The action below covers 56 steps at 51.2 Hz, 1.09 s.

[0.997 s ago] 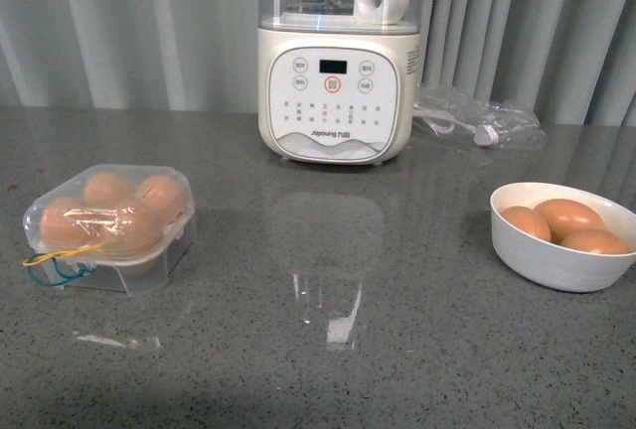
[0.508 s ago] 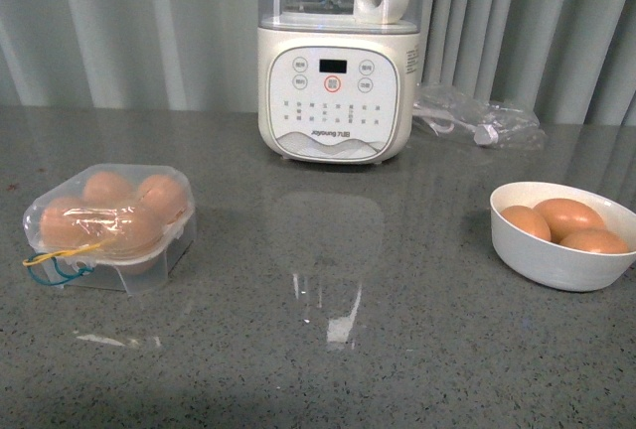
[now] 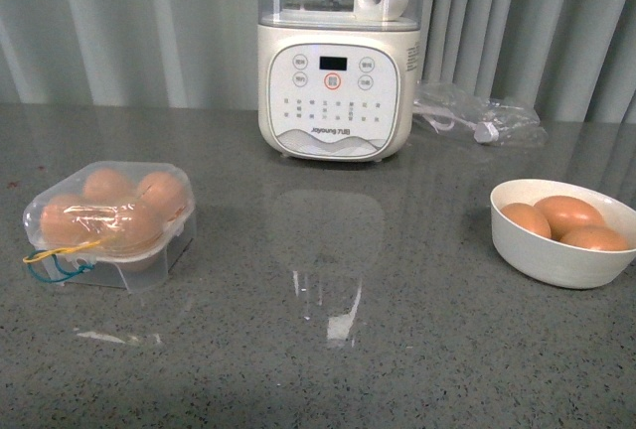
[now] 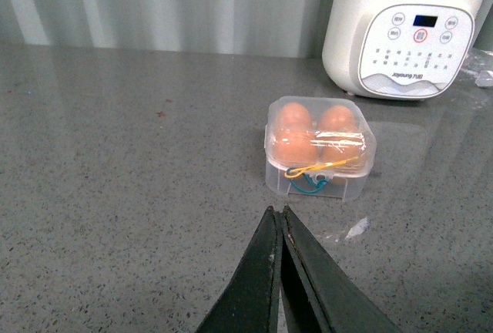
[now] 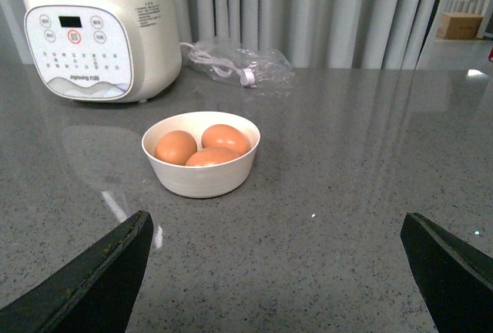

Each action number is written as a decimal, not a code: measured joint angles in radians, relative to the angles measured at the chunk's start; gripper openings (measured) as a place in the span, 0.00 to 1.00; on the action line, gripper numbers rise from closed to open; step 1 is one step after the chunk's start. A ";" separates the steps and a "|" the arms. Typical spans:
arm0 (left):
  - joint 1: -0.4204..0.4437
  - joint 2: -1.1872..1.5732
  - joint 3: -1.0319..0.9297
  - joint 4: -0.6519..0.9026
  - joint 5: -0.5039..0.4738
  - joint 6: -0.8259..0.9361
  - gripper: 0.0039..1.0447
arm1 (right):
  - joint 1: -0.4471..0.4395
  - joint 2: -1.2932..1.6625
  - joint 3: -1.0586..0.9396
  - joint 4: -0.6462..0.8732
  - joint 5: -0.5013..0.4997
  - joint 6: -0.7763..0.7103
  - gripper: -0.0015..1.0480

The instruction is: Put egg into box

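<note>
Three eggs are lying in a bowl toward the tabletop's right edge; the box, lid down on four eggs, is sitting toward the left edge. Left jaws are clenched empty, right jaws released. Eggs look smooth, slippery and fragile, wanting gentle grip across the middle.

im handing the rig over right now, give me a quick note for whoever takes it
Left hand: shut, empty, hanging over the counter short of the box.
Right hand: open wide, empty, facing the white bowl.
Box: lid down, four brown eggs visible inside, blue and yellow cord at its front.
Bowl: three brown eggs, toward the robot's right, past the blender.
Done: nothing in hand; the box already looks full.
Left: check whether a cell is free; if so, open the lid, then move an egg from the bowl.
</note>
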State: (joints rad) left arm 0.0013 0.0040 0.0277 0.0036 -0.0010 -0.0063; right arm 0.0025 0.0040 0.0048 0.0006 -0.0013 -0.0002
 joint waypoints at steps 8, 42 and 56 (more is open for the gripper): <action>0.000 0.000 0.000 -0.003 0.000 0.000 0.15 | 0.000 0.000 0.000 0.000 0.000 0.000 0.93; 0.000 0.000 0.000 -0.003 0.000 0.002 0.94 | 0.000 0.000 0.000 0.000 0.000 0.000 0.93; 0.000 0.000 0.000 -0.003 0.000 0.002 0.94 | 0.000 0.000 0.000 0.000 0.000 0.000 0.93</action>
State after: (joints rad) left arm 0.0013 0.0036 0.0277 0.0006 -0.0006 -0.0044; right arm 0.0025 0.0040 0.0048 0.0006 -0.0013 -0.0002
